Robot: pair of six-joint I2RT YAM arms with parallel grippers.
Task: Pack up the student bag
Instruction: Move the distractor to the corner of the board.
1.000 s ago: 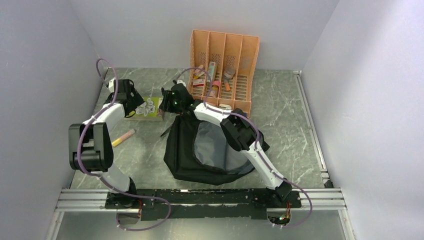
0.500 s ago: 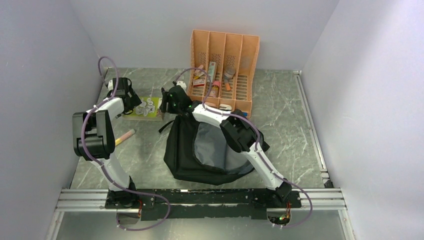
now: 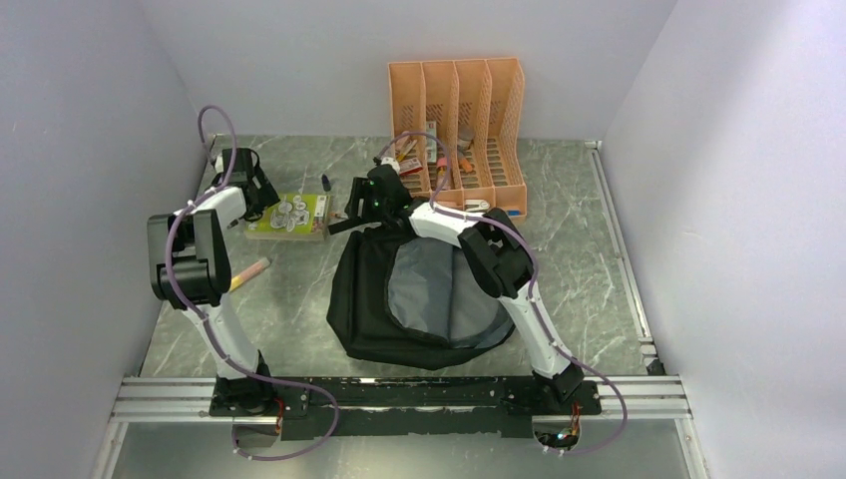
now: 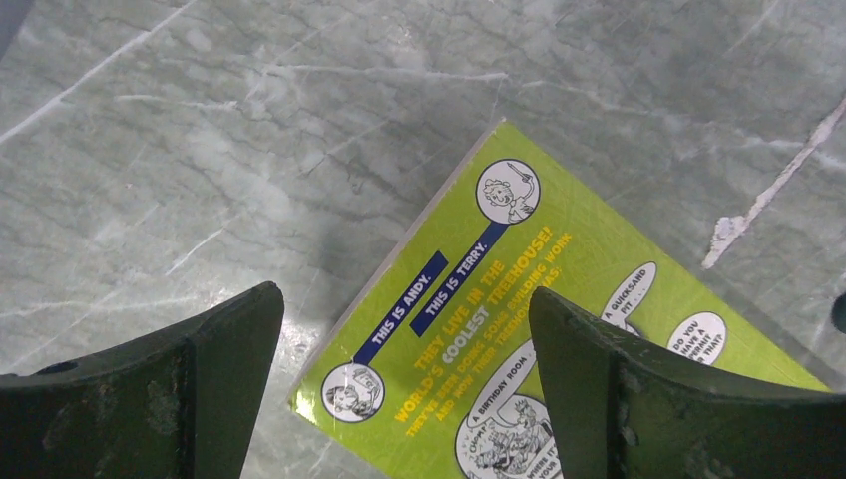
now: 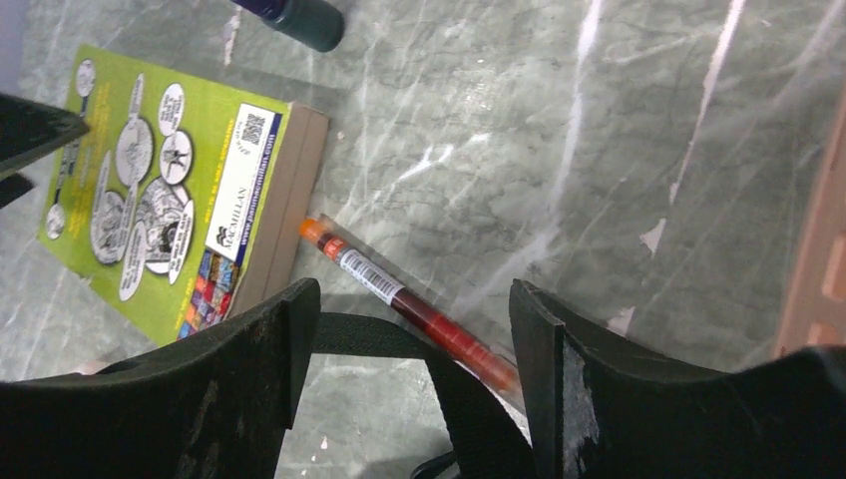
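1. Nearest the arm bases, lower centre of the top view: the student bag (image 3: 419,299), flat on the table, mouth gaping, grey lining up (nothing visible inside yet).
2. Just past its upper-left rim: the right gripper (image 5: 411,294), jaws well apart and gripping nothing, poised over a red pen (image 5: 371,276) in a clear sleeve, beside a black bag strap (image 5: 364,334).
3. Left of centre: a green book (image 4: 559,339) flat on the table, with the left gripper (image 4: 404,309) spread fully wide above its corner, empty.
4. Upper centre, farthest off: an orange file organiser (image 3: 459,120) with small supplies in its slots.
5. Likely the pick-up step. Calls next for lowering the jaws astride the book's edge or the pen, closing firmly, then carrying it to the bag's mouth.
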